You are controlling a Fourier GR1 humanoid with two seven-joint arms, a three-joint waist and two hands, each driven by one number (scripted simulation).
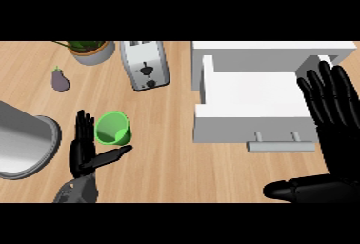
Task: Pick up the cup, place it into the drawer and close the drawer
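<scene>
At the near edge of the desk (pixel 179 171), toward its right corner, the right robot hand (pixel 340 151) shows large, palm facing down. Its fingers are straight and point away from the robot, its thumb stretches left, and it holds nothing. Its fingertips (pixel 325 78) overlap the right side of the drawer in this view.

Toward the near left corner is the left robot hand (pixel 82 148), also open. Its fingers are straight and point to the far edge, and its thumb is spread out to the right. The green cup (pixel 112 127) stands on the desk just right of those fingers and just beyond the thumb, in the crook between them, with its mouth in view. No finger curls round it, and I cannot tell whether the hand touches it.

At the left edge, level with the cup, lies a large grey round vessel (pixel 25 142), partly cut off by the view.

Right of the middle, the white drawer (pixel 249 97) is pulled out toward the near edge. Its grey bar handle (pixel 281 146) is on the near face, and the cup is well apart from it on the left. Behind the drawer is its white housing (pixel 271 53).

Along the far edge, from the middle leftward, are a silver toaster (pixel 145 66), a potted plant and a purple aubergine (pixel 60 81) toward the far left corner.
</scene>
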